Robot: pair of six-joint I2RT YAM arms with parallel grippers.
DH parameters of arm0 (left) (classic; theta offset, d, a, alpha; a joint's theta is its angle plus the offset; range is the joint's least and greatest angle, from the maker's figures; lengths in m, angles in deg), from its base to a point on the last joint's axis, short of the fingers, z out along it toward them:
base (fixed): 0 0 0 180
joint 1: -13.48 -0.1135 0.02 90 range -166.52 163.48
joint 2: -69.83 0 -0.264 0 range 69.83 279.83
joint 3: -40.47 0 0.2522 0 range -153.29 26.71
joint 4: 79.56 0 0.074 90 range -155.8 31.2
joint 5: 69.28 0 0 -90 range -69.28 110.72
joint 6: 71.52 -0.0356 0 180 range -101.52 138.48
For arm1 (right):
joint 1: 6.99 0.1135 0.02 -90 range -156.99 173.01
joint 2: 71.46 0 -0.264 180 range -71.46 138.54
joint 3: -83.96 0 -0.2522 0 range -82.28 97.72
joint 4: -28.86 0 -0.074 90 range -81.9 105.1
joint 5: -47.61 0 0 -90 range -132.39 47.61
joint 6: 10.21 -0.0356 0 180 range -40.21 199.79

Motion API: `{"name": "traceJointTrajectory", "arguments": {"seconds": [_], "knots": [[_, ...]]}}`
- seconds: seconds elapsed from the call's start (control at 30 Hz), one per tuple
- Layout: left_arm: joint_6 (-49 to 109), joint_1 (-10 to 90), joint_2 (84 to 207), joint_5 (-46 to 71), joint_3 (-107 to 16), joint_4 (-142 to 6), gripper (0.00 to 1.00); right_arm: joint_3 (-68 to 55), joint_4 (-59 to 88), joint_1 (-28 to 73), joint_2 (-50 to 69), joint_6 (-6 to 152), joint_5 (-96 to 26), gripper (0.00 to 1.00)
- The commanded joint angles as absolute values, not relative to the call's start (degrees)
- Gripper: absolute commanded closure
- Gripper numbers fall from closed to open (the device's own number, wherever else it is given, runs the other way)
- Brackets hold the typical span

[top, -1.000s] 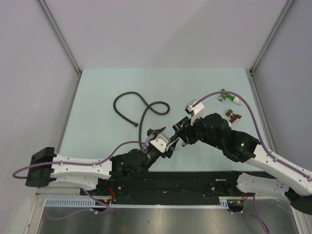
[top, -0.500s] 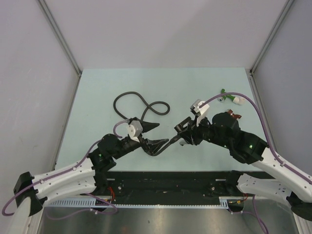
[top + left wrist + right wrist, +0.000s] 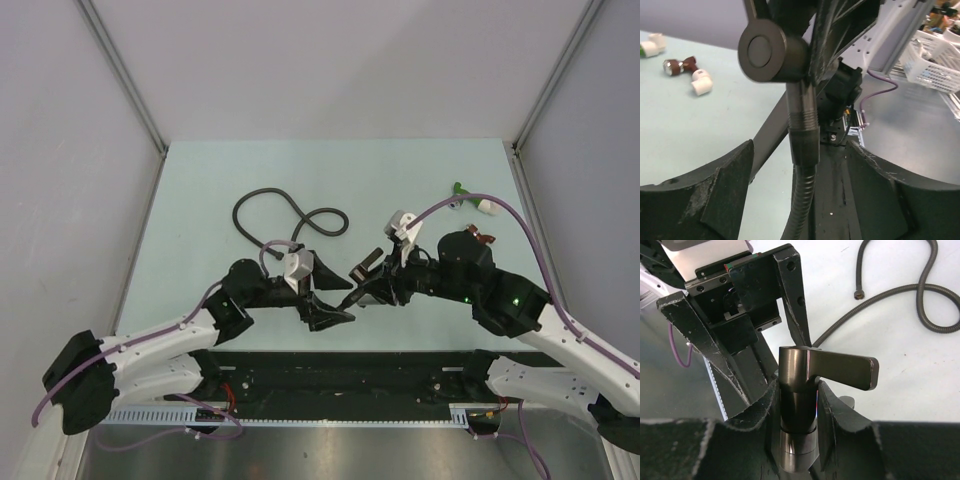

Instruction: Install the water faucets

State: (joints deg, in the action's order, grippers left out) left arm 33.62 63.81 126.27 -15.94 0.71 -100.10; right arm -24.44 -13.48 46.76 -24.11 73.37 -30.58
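Your right pincer (image 3: 797,405) is clamped on the faucet (image 3: 799,374) body, holding it over the middle of the table's (image 3: 200,170) near edge. Left pincer (image 3: 800,170) gapes around the end of the hose joined to the faucet, not gripping. Looks early: only the hose is on the faucet, and the fittings (image 3: 478,222) sit unused by the right edge.

No legible text, no labels or brands, no numbers or signs
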Motion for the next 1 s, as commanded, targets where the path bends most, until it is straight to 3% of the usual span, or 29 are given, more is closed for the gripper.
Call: {"name": "traceJointTrajectory", "arguments": {"seconds": [0.0,0.13,0.2,0.33,0.43,0.47,0.63,0.97], "knots": [[38.1,63.2,128.1,-23.0,-0.4,-108.6,0.25,-24.1,-6.6,46.7,-25.3,74.3,-27.3,1.00],[39.0,63.3,130.6,-24.2,-0.9,-109.9,0.34,-24.4,-6.2,46.9,-25.5,74.3,-26.3,1.00],[39.7,63.3,131.4,-24.8,-0.9,-110.8,0.44,-24.4,-6.1,46.8,-25.7,74.3,-26.1,1.00],[40.2,63.3,131.8,-24.4,-1.2,-111.1,0.77,-24.5,-6.1,46.8,-25.8,74.3,-26.1,1.00],[40.1,63.4,131.1,-23.5,-1.1,-110.9,0.97,-24.5,-6.0,47.0,-25.7,74.2,-26.7,1.00],[40.1,63.3,130.7,-22.3,-1.1,-110.6,1.00,-24.5,-6.0,47.1,-25.5,74.1,-27.2,1.00],[37.6,64.5,127.2,-10.1,-1.0,-102.9,1.00,-24.6,-6.3,49.9,-24.7,73.2,-34.6,1.00],[25.4,80.3,122.1,34.1,-2.3,-93.2,1.00,-25.1,-6.7,53.1,-20.6,68.3,-46.7,1.00]]}}
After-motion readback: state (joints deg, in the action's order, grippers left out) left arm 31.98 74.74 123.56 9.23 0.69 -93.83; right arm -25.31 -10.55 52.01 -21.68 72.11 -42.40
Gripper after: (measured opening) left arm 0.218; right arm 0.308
